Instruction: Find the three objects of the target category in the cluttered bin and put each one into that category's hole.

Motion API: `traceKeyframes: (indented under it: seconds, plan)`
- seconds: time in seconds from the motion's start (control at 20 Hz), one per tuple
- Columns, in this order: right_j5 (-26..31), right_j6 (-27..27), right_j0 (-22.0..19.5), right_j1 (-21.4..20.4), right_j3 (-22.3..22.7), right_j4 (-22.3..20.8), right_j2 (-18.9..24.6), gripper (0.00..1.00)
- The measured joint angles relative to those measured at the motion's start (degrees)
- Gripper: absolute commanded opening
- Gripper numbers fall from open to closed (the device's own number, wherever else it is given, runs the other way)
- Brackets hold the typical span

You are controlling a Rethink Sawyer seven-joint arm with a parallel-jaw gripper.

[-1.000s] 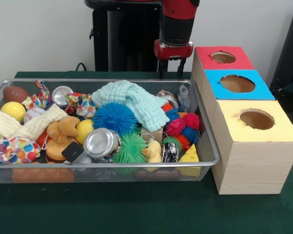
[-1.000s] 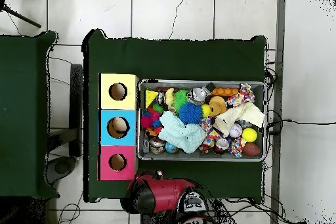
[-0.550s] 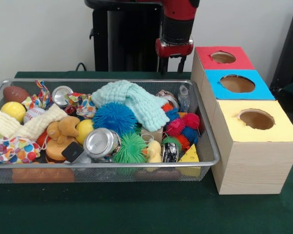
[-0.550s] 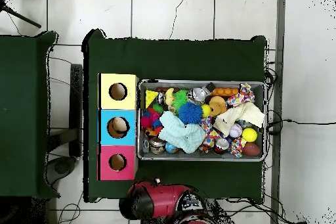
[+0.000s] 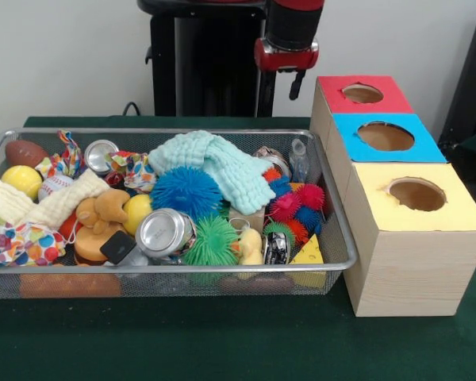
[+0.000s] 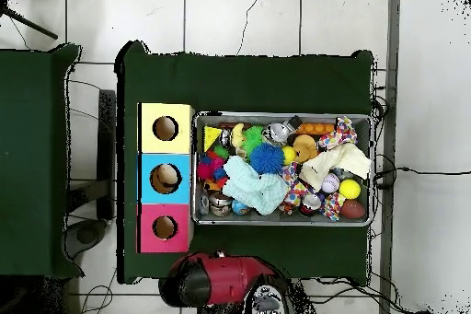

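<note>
While the gripper, its grip unreadable, hangs behind the bin, every toy appears unsorted, all three picks remaining.

- I can read no words, brand names or numbers anywhere in either view.
- The cans in my bin show me bare metal ends and parts of some printed sides, too small to read.
- The tops of the three boxes are plain red, blue and yellow around their holes, with nothing written on them.
- The patterned cloth has coloured spots, not letters.
- The baseball shows stitching only; any print is too small to tell.
</note>
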Motion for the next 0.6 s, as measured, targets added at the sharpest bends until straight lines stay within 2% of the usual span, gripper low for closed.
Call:
traceKeyframes:
  seconds: [0.15,0.35,0.6]
  plan:
    - [5.19,0.0,1.26,-3.58,0.03,0.54,-0.02,1.0]
    - [7.87,0.0,1.95,-5.85,-0.12,1.14,-0.04,1.0]
    - [9.04,0.0,2.31,-6.03,-1.66,2.11,0.01,1.0]
